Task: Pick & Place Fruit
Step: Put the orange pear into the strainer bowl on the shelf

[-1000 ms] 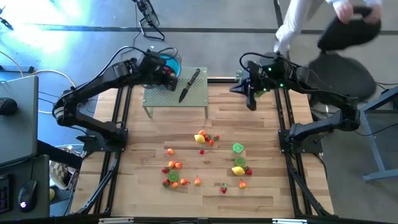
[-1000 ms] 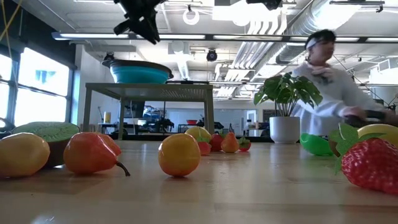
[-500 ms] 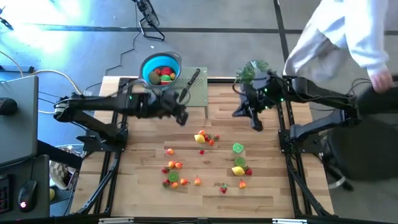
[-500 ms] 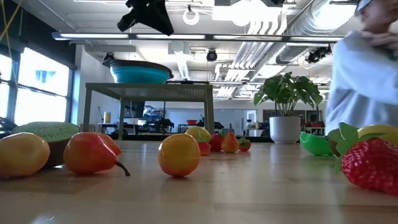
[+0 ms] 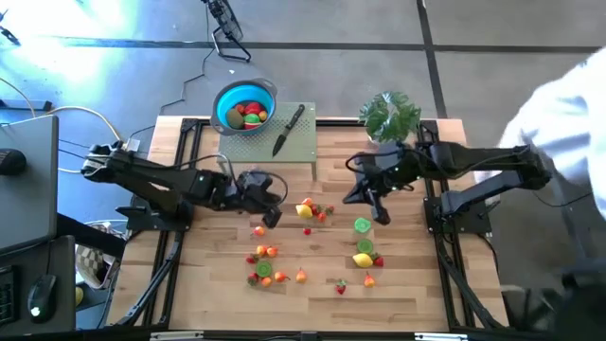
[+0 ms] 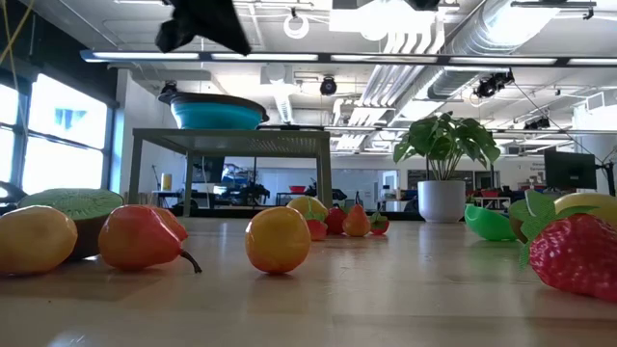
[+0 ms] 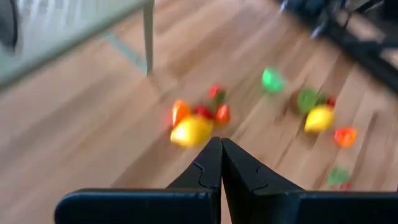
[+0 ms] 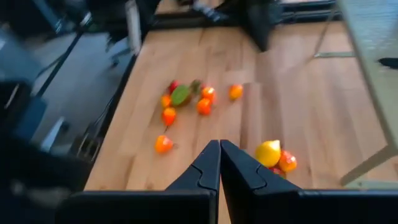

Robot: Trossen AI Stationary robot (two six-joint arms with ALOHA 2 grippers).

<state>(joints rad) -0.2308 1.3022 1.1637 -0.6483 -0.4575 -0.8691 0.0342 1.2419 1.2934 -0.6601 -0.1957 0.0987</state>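
Fruit (image 5: 305, 209) lies scattered just beside the left tool (image 5: 269, 217), untouched.

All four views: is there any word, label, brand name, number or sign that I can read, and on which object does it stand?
None can be read.
Blue bowl, knife, fruit, plant pot: no lettering shows.
Left gripper and right gripper: plain dark fingers, no markings.
Room behind the table, low view: any signs there are too small to read.
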